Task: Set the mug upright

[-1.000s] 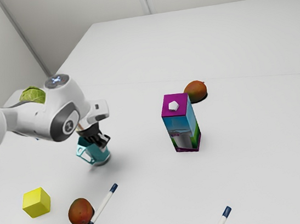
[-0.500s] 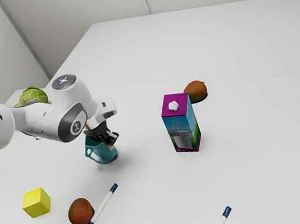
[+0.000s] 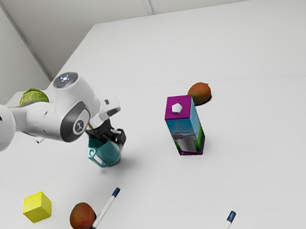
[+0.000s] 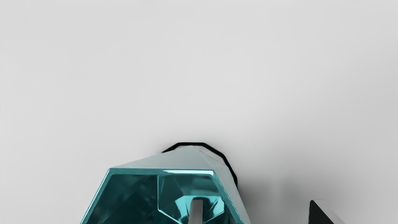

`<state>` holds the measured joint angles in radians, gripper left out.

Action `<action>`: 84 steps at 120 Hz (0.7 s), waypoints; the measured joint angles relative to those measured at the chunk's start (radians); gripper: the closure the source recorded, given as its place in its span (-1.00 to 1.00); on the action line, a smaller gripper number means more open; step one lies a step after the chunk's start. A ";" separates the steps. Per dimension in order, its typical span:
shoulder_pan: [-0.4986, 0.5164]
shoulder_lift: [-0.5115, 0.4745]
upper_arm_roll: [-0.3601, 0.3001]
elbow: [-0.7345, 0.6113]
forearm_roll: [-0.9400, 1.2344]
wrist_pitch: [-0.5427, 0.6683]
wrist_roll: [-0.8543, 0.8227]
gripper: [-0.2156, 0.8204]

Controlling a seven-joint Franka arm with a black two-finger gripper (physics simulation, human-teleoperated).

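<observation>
Across the big white tabletop [image 3: 261, 162] we go, and the arm [image 3: 35, 121] is reaching in from the exterior view's left, its pincer [image 4: 258, 214] open, one finger down inside the mouth of the cup, the other standing outside, well apart from the wall! The carton [image 3: 185, 124] stands tall near the middle, and there's the cabbage [image 3: 33, 96] at the far left, behind the arm. Now the one that matters: the teal mug [image 3: 108, 154], left of the carton and right under the pincer, mouth up, base down at the tabletop, handle toward the exterior view's left. It looks to have a slight lean, so I'd call the righting mostly there; whether the base sits flat all round, I can't tell. What's left, by my reading, is getting it square on its base and that inner finger clear of it. Down the sizes, a mango [image 3: 83, 217] lies near, left of centre, a yellow cube [image 3: 37, 206] just left of that, and a slim marker [image 3: 106, 208] rests beside the mango.
</observation>
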<state>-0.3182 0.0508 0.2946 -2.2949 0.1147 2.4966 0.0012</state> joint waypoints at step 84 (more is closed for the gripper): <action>0.088 0.183 -0.037 0.729 -0.130 -0.625 -0.004 -0.56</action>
<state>-0.2306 0.2343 0.2572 -1.5654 -0.0158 1.8719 -0.0025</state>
